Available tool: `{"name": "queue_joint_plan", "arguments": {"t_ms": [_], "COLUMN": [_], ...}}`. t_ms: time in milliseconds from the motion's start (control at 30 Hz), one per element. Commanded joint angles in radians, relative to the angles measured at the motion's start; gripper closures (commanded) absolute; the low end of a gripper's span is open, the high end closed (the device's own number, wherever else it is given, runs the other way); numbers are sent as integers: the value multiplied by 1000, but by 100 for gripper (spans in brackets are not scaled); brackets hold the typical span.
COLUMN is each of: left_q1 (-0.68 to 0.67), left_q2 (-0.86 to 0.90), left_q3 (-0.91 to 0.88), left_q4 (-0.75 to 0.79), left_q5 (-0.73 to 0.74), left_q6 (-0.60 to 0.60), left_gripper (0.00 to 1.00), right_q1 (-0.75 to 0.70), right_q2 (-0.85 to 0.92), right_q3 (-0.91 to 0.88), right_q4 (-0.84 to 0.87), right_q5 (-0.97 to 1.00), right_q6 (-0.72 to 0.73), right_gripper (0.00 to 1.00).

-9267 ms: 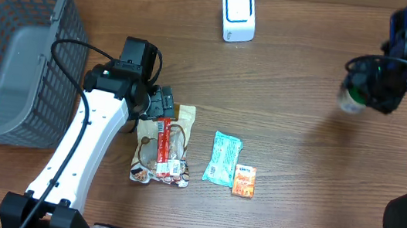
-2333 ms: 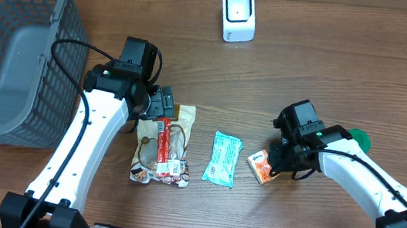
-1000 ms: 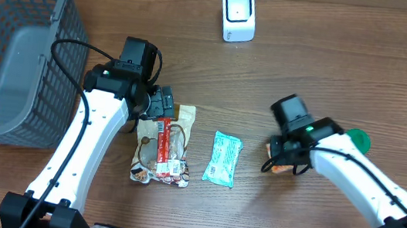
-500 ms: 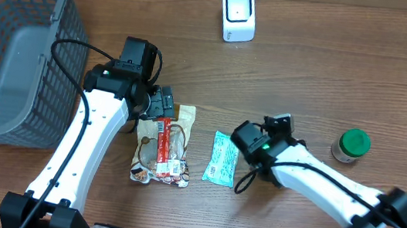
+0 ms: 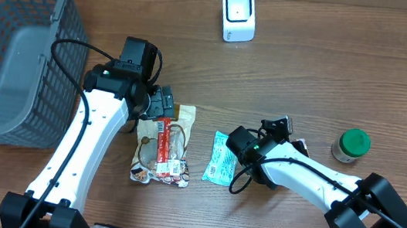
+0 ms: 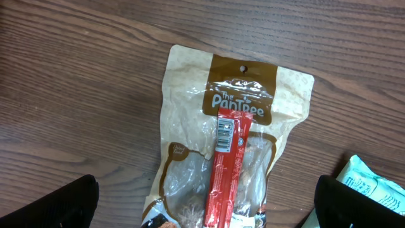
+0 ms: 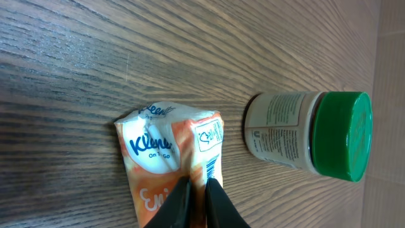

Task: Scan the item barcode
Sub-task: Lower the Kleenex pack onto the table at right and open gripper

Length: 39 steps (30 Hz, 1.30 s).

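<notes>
Orange-and-white Kleenex tissue pack [image 7: 168, 164] is the task item. The right pincer [image 7: 195, 185] is closed to a narrow pinch on a fold at the pack's near edge, with its fingertips [image 7: 180, 201] almost meeting. The pack extends directly ahead of the tips, low over the wood surface [image 7: 76, 57]; whether it is lifted clear cannot be determined. An edge pinch leaves the printed faces uncovered, which probably suits presenting the barcode to the white scanner [image 5: 238, 15], well apart from this pincer. A green-lidded jar [image 7: 307, 136] sits near, ahead of the tips and off to one side. The left pincer [image 6: 212, 206] stands wide, holding nothing, above a PanTree snack bag [image 6: 190, 145] with a red stick packet [image 6: 224, 164] lying on it.
</notes>
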State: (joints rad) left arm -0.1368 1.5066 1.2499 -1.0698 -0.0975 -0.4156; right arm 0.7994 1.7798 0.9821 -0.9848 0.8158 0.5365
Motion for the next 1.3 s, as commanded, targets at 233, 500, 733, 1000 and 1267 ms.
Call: {"name": "queue_joint_plan", "arguments": {"t_ms": [233, 500, 733, 1000, 1267], "left_q1": [-1, -1, -1, -1, -1], "left_q2": [3, 3, 3, 3, 3], "left_q3": [13, 13, 13, 13, 13], "left_q4": [1, 1, 1, 2, 1], "left_q5": [5, 5, 5, 5, 5], "left_q6": [-11, -11, -11, -11, -11], "left_gripper": [0, 0, 0, 0, 0], "right_q1": [5, 5, 5, 5, 5], "right_q2": [1, 1, 1, 1, -14], "right_q3": [14, 42, 81, 87, 89], "right_q4": [6, 6, 2, -1, -2], "right_q5": [-24, -77, -117, -130, -130], "right_q6": [18, 17, 18, 18, 18], "right_gripper": [82, 86, 86, 79, 68]}}
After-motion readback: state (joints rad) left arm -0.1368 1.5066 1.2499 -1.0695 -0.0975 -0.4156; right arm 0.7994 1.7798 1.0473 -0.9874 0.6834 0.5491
